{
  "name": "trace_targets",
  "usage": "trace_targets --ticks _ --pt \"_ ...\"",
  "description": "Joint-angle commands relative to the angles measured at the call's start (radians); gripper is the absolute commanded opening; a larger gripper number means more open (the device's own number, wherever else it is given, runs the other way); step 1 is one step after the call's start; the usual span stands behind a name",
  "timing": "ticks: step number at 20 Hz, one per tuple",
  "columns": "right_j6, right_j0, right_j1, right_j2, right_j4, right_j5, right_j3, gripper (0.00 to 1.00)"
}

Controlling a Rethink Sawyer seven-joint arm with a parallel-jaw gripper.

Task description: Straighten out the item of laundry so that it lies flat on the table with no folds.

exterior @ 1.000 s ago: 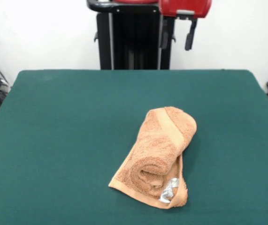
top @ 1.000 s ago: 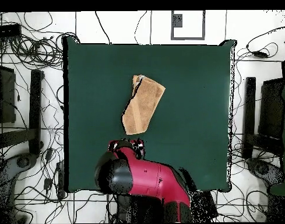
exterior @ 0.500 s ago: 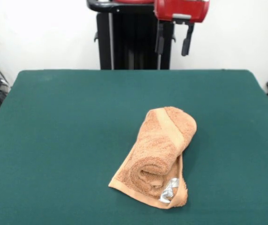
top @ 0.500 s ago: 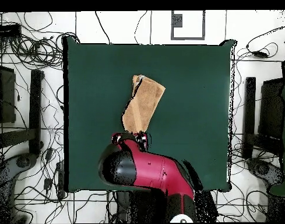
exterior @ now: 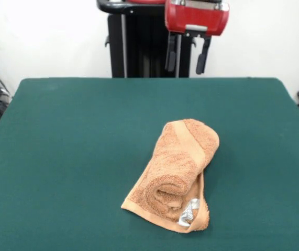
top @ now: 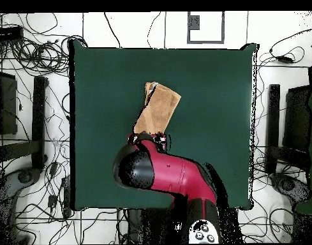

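The orange-tan towel (exterior: 178,175) lies rolled and folded over itself on the dark green table (exterior: 70,157), right of centre in the front view. Its white-silver label (exterior: 188,213) shows at the near end. In the overhead view the towel (top: 159,110) is a slanted strip near the table's middle (top: 209,108). My gripper (exterior: 186,55) hangs open and empty high above the table's far edge, behind the towel. From overhead the gripper (top: 146,137) sits at the towel's lower end, and the arm covers that end.
The black pedestal (exterior: 144,47) stands behind the far edge. Cables and stands (top: 30,115) surround the table on the floor. The red arm (top: 168,178) spans the table's robot side.
The gripper has come lower and moved left in the front view. From overhead the arm has reached farther over the table toward the towel. The towel has not moved.
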Motion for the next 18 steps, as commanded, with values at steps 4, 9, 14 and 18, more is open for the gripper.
trace_targets --ticks 4,9,14,18 --pt "0.225 0.043 0.083 0.026 0.061 0.091 -0.086 1.0" --pt "0.243 0.064 0.088 0.018 0.076 0.088 -0.079 1.0" --pt "0.248 0.08 0.104 0.013 0.094 0.065 -0.077 1.0" --pt "0.247 0.087 0.117 0.013 0.107 0.046 -0.078 1.0"
